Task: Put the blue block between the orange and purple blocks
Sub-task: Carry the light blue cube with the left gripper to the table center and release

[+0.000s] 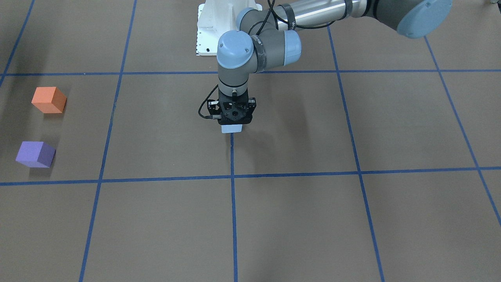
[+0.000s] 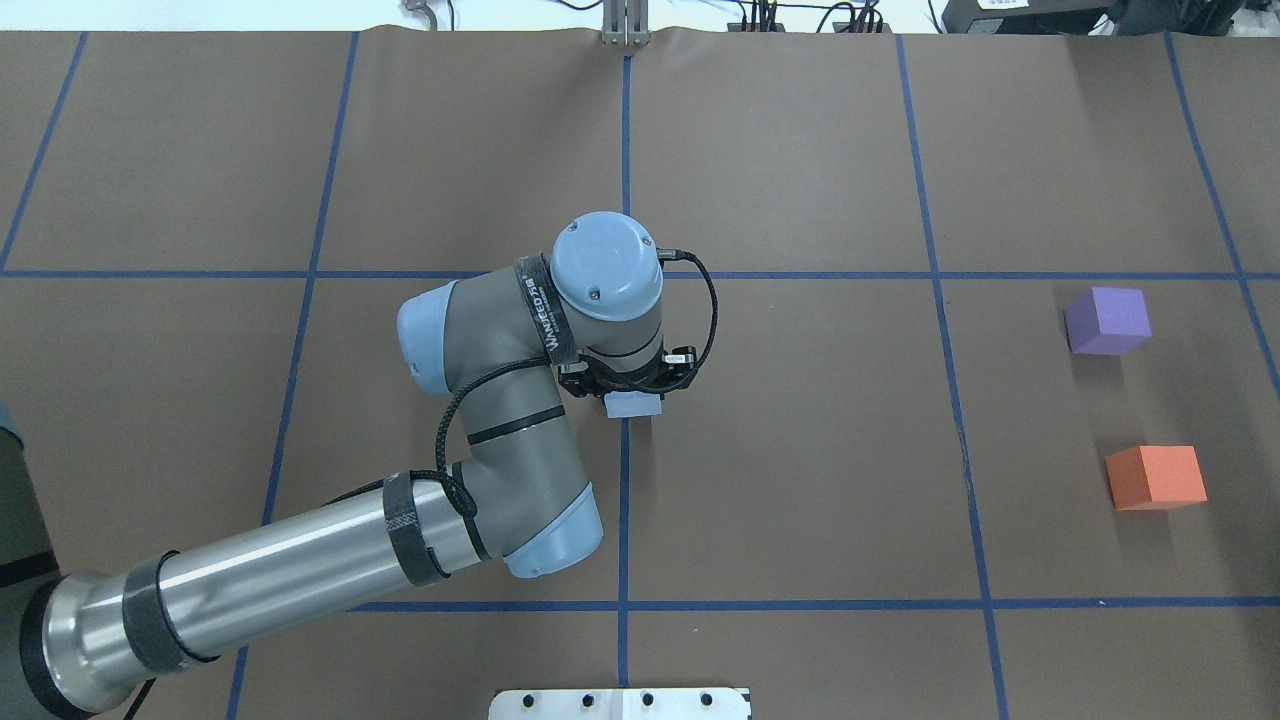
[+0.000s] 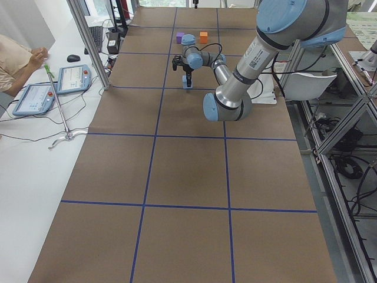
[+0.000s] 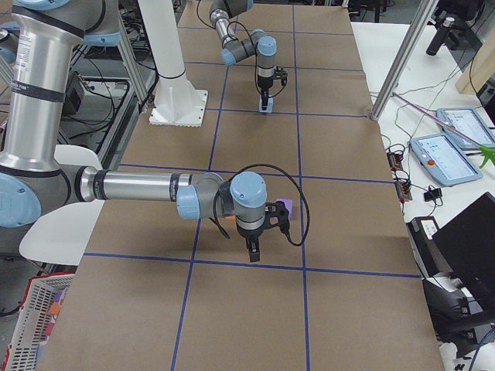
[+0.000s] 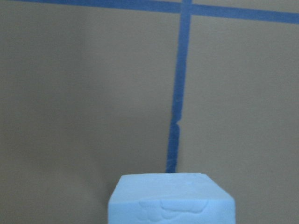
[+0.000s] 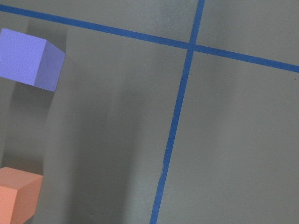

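Observation:
My left gripper points straight down at the table's middle and is opening around the pale blue block, which sits on the paper. In the overhead view the gripper and the blue block also show, and the block fills the bottom of the left wrist view. The orange block and the purple block sit far to my right with a gap between them. My right gripper hovers near them; I cannot tell whether it is open. The right wrist view shows the purple block and the orange block.
Brown paper with blue tape grid lines covers the table. The white robot base plate sits at the near edge on my side. Tablets and a person's arm lie off the table beyond its far side.

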Robot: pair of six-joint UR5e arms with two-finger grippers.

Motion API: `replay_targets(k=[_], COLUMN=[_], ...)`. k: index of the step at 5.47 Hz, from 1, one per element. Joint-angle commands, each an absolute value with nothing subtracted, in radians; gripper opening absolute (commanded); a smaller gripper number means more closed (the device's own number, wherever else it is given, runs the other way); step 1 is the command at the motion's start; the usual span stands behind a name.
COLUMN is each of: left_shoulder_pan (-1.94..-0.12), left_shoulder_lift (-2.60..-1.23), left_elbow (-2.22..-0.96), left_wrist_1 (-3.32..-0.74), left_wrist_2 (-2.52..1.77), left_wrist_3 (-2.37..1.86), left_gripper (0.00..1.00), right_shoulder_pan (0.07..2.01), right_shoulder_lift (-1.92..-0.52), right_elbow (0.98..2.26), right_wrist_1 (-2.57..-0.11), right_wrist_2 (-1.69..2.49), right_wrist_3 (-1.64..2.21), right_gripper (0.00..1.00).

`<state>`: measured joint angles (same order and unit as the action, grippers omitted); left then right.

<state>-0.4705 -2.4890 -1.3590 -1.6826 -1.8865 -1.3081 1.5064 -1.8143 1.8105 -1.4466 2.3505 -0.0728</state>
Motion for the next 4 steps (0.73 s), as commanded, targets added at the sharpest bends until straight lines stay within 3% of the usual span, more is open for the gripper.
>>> replay_targets(k=[1, 2, 4], left_shoulder_pan=[-0.456, -0.466, -0.622], left_shoulder_lift=[-2.491, -2.491, -2.442], left_elbow=[-1.328, -1.351, -1.539], left_wrist_1=[-1.707, -1.698, -1.506], left_wrist_2=[-1.795, -1.805, -1.952], left_wrist_3=[-1.299, -1.257, -0.936], left_gripper=[1.00, 1.00, 1.00], right_shoulder_pan=[1.506, 1.506, 1.503], right_shoulder_lift=[-1.815, -1.818, -1.774], right_elbow=[1.827, 1.828, 1.861], right_wrist_1=[-1.407, -1.338, -1.148], right_wrist_2=[2.355, 2.393, 2.575], right_wrist_3=[-0.077, -0.072, -0.031], right_gripper=[1.00, 1.00, 1.00])
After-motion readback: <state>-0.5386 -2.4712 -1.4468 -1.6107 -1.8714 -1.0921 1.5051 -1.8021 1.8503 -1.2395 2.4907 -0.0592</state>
